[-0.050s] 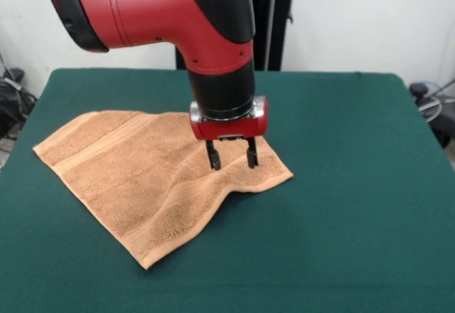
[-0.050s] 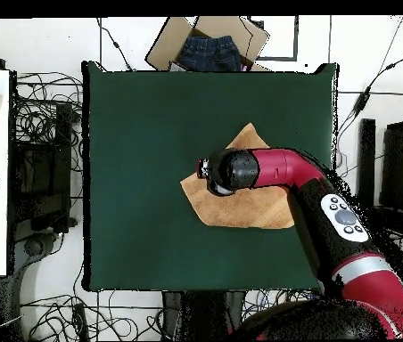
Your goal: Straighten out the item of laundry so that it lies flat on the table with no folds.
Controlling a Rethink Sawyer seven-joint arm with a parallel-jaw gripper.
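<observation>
At frame centre, the hand point(image 1: 232, 155), fingers spread and gripping nothing, hovers over the rumpled right corner of the towel point(image 1: 135, 174) on the green surface point(image 1: 355, 206).

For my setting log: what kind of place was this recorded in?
Probably a robotics lab, not a home. A green felt-like table stands among loose cables on a pale floor, a red arm's hand hangs open over a towel, and a cardboard box of clothing lies beside it.
</observation>
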